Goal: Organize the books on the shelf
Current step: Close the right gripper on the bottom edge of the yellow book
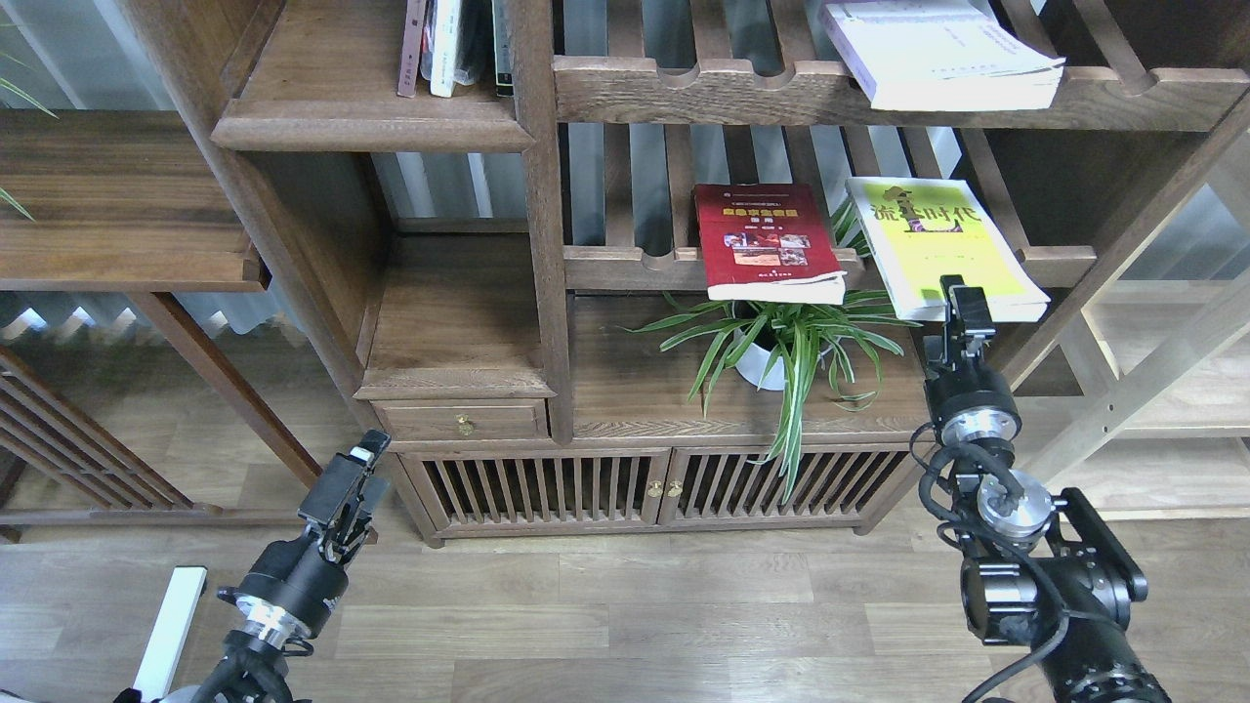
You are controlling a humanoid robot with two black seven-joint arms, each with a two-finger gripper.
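Nearest, the left tool [347, 488] hangs low by the cabinet, its fingers too dark to tell open from closed. The right tool [967, 308] reaches the yellow book's [937, 244] near edge; grip unclear. This looks like the release step: next, backing away, leaving it on the shelf [371, 117]. Red book [767, 239] beside, white book [937, 54] above; all 3 lie flat, long axes running away

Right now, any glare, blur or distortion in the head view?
Head view: sharp throughout; the yellow-green book looks bright but its characters stay readable; uprights splay outward from wide-angle distortion; the right pincer is dark against it, fingers indistinct.
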